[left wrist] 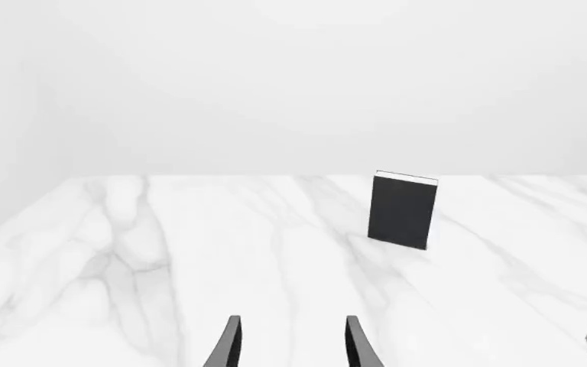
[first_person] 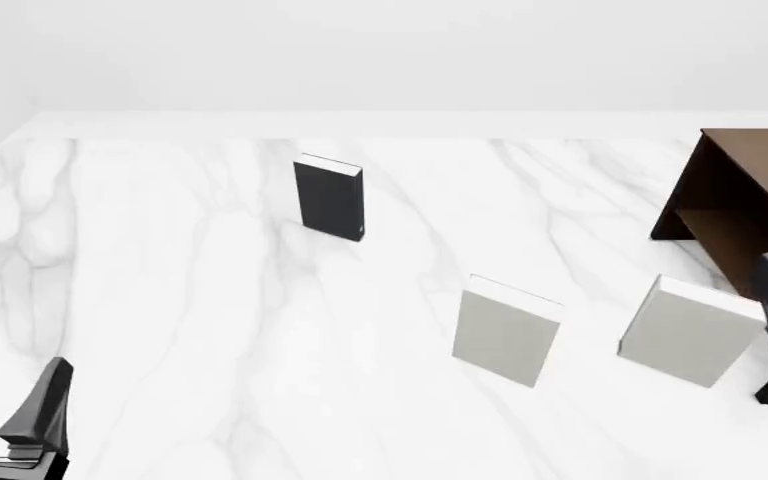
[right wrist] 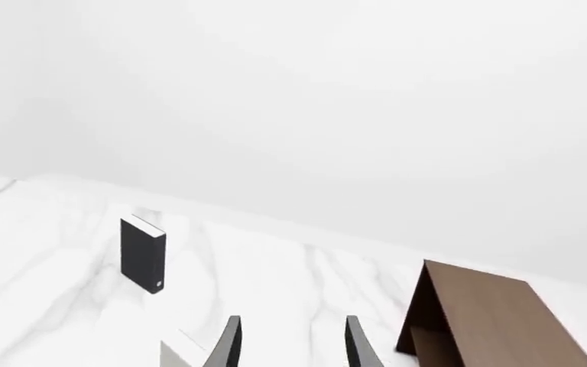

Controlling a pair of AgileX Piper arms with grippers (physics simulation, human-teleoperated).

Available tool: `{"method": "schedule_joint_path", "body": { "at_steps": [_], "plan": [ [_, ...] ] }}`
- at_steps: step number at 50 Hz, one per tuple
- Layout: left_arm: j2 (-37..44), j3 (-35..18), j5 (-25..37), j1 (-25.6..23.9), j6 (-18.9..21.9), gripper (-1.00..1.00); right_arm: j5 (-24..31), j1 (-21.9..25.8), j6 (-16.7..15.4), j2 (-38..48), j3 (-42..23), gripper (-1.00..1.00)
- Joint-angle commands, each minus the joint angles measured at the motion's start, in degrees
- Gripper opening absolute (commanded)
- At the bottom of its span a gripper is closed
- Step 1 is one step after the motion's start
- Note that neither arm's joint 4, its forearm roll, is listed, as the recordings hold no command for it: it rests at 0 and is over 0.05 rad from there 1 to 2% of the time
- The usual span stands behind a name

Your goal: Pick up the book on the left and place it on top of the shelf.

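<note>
Left jaws (first_person: 11,400) sit nearest the camera at the near left corner of the counter (first_person: 197,330), fingers parted with a clear gap, nothing between them. Right jaws (right wrist: 291,344) likewise parted and empty in the right wrist view; in the front view only a dark part of that arm shows at the right edge. Book (first_person: 329,198): small, dark cover, white page edges, standing upright on its short end, long axis vertical, well ahead of the left jaws and somewhat to their right; from the left wrist it sits forward, slightly off centreline. Left arm judged nearer. Two larger pale grey books (first_person: 506,332) (first_person: 688,330) stand right of centre. Shelf (first_person: 744,200): dark brown wood, flat top, open compartment, far right. Counter: white veined marble, smooth.
</note>
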Motion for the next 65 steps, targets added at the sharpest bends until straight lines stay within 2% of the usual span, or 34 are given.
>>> {"method": "schedule_joint_path", "body": {
  "at_steps": [1,17,18,19,20,30,44,65],
  "plan": [
    [0.0,0.0,0.0,0.0,0.0,1.0,0.2,0.7,-0.9,1.3,-1.6,1.0],
    [0.0,0.0,0.0,0.0,0.0,1.0,0.2,0.7,-0.9,1.3,-1.6,1.0],
    [0.0,0.0,0.0,0.0,0.0,1.0,6.8,10.7,-4.0,24.2,-24.5,1.0],
    [0.0,0.0,0.0,0.0,0.0,1.0,6.5,10.7,-4.0,30.6,-31.7,1.0],
    [0.0,0.0,0.0,0.0,0.0,1.0,6.9,10.8,-4.0,31.6,-32.8,1.0],
    [0.0,0.0,0.0,0.0,0.0,1.0,7.4,11.9,-3.8,36.3,-35.7,1.0],
    [0.0,0.0,0.0,0.0,0.0,1.0,7.8,13.8,-5.5,43.0,-39.8,1.0],
    [0.0,0.0,0.0,0.0,0.0,1.0,7.2,14.8,-6.6,54.2,-42.8,1.0]
  ]
}}
